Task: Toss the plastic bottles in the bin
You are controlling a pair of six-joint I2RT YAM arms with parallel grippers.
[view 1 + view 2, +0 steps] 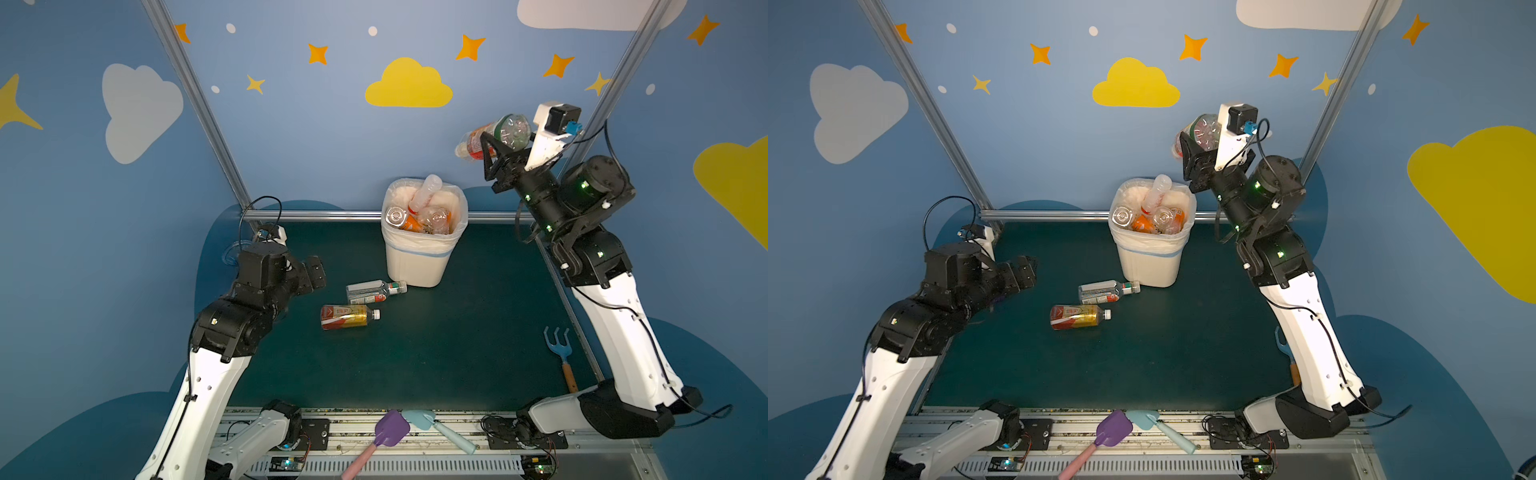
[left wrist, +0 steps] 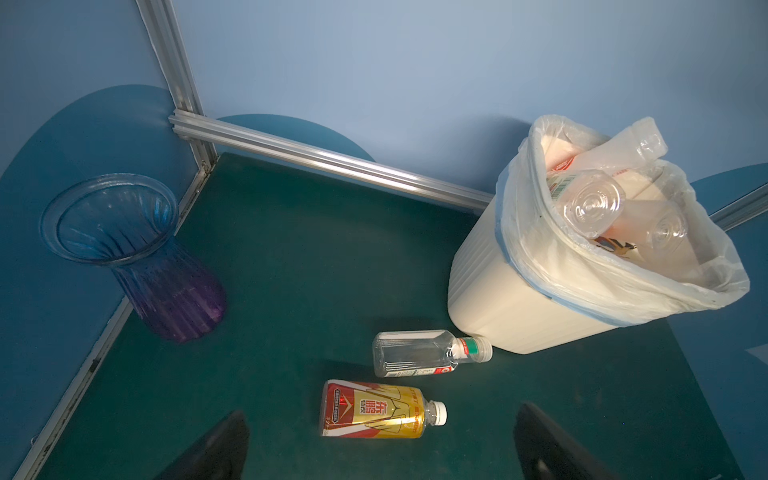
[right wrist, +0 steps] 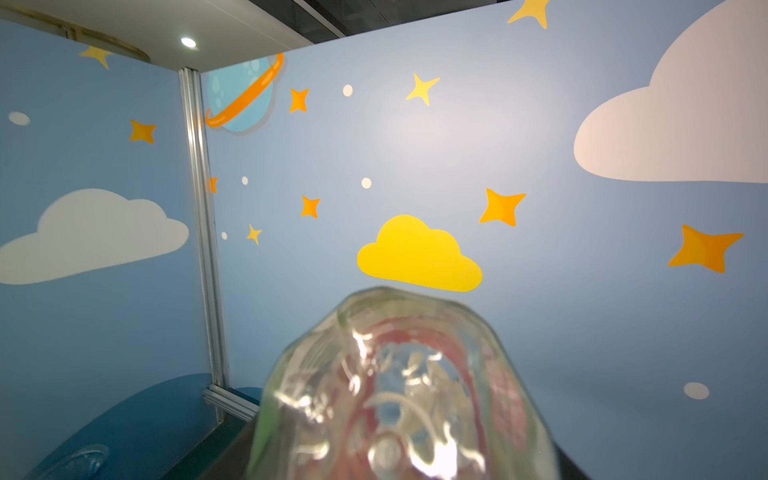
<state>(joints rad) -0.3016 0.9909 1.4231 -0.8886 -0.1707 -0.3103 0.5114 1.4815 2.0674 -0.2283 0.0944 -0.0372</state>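
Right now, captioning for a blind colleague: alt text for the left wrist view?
A red-and-gold bottle and a clear bottle lie on a green table before the open left claw, near a bin full of bottles. A blue vase stands in the corner.

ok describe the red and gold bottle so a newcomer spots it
Start at the off-white bin at the back of the green mat; two bottles lie on their sides before it. The red and gold bottle lies farther from the bin, label-wrapped; its clear neighbour has a green neck band.
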